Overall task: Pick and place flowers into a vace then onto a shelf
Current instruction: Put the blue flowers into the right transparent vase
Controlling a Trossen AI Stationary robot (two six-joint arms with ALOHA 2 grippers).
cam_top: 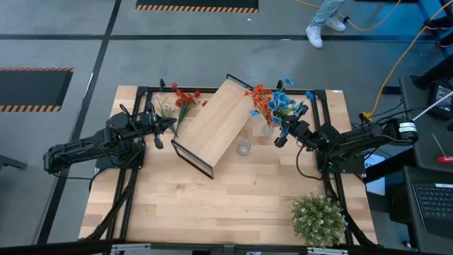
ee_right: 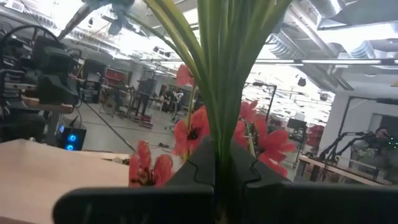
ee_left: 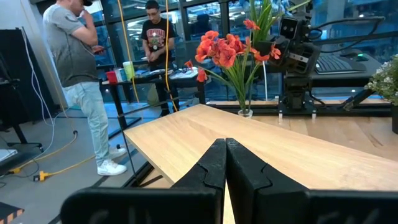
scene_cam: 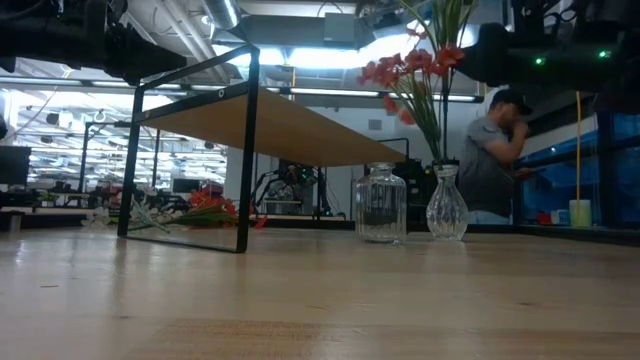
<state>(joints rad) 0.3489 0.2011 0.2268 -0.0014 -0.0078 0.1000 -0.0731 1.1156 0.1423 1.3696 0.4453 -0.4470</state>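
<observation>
A bunch of flowers (cam_top: 272,103) with red-orange and blue blossoms stands with its stems in a clear glass vase (scene_cam: 446,205) on the table, right of the shelf (cam_top: 212,124). My right gripper (cam_top: 283,134) is shut on the stems. The shelf, a light-wood board on a black wire frame, stands aslant at mid-table. More flowers (cam_top: 182,98) lie on the table at the far left. My left gripper (cam_top: 168,125) is shut on nothing and points level at the shelf's left end. My right gripper pinches the bunch's green stems (ee_right: 217,124) between its two fingers (ee_right: 198,167), well above the vase's neck. It comes from the table's right side, slanting a little upward, and the fingers lie across the stems. The stems stand upright, with their lower ends in the vase (cam_top: 267,129).
An empty glass jar (scene_cam: 381,205) stands just left of the vase, by the shelf's near right corner. A bushy green plant (cam_top: 318,218) sits at the near right. A black frame (cam_top: 145,92) rims the tabletop. People stand beyond the far edge (ee_left: 78,74).
</observation>
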